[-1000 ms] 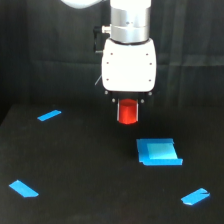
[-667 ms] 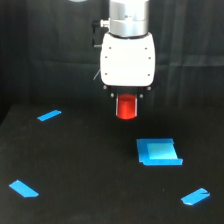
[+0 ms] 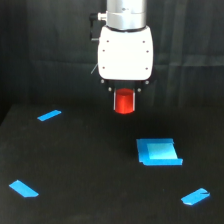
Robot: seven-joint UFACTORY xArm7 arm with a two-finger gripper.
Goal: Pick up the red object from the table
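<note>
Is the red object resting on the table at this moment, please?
No, the red object hangs under the end effector, clear of the table.

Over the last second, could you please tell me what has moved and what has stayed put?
The gripper has risen, carrying the red cylinder higher above the table; it stays clamped on it. The blue square block and the blue tape marks have not moved.
</note>
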